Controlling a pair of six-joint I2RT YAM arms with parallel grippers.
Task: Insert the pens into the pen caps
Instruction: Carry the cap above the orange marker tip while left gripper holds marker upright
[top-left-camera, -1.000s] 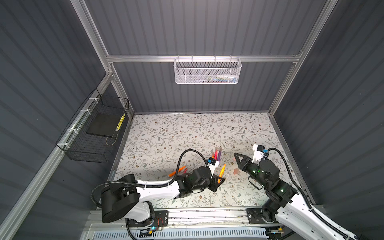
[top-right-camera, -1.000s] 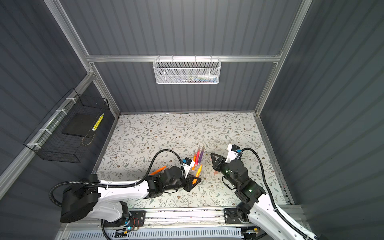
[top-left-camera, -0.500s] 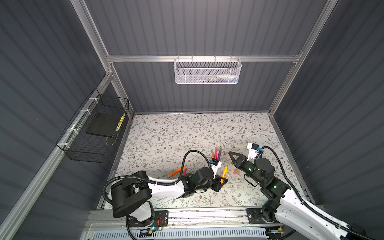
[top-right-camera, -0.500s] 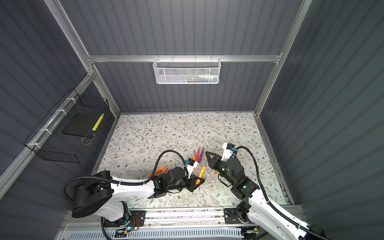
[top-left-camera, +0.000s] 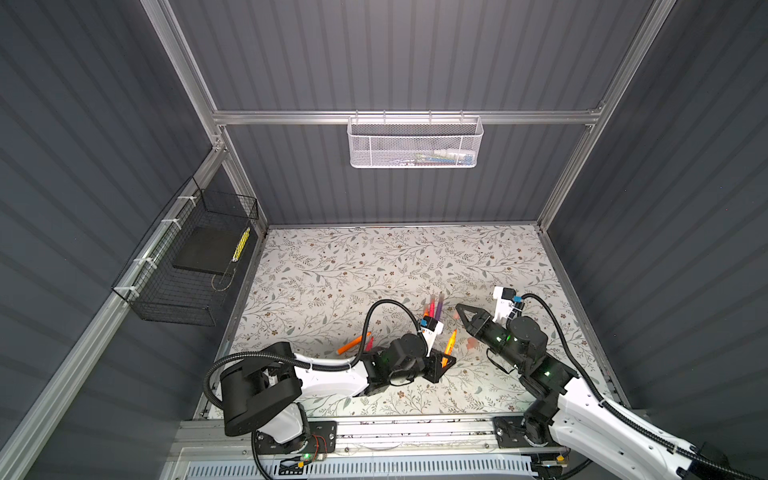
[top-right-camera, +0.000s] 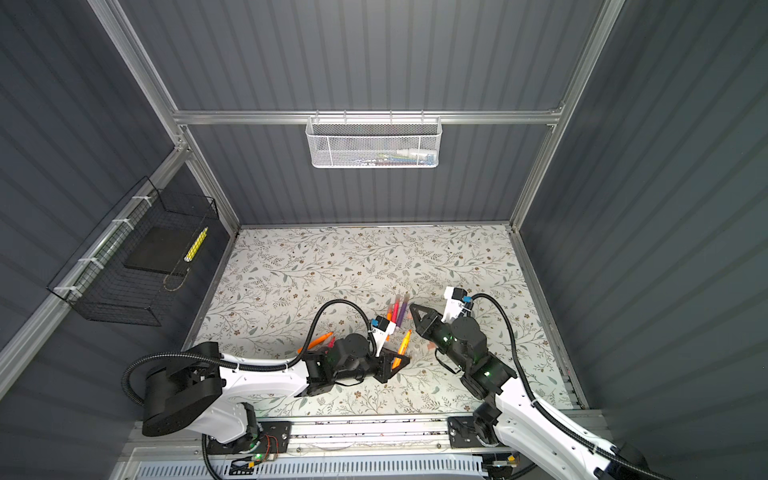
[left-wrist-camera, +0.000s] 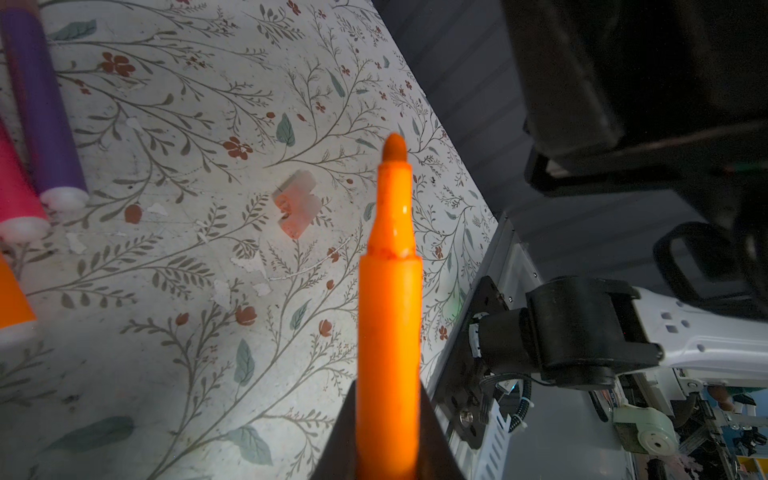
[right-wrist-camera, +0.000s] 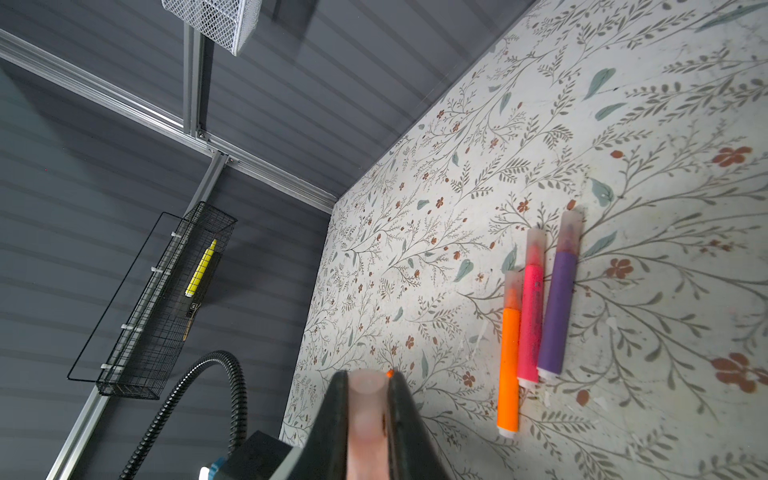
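Mating step: left pincer (left-wrist-camera: 388, 401) clenched on an orange pen (left-wrist-camera: 388, 299), bare tip jutting ahead of it, right pincer (right-wrist-camera: 368, 380) clenched on a cap (right-wrist-camera: 365, 419) near that tip but apart; next, I judge, line the cap's mouth with the tip and press on.

Dark grey ribbed wall panels (top-left-camera: 415, 54) all round, w/ alu frame (top-left-camera: 291, 117) at corners & across the back. White mesh basket (top-left-camera: 415, 145) hangs top centre in both top views. Black wire basket (top-left-camera: 174, 307) at left, dark slab (top-left-camera: 205, 253) inside. Floral-print tabletop (top-left-camera: 374, 257) lower centre, evenly lit.
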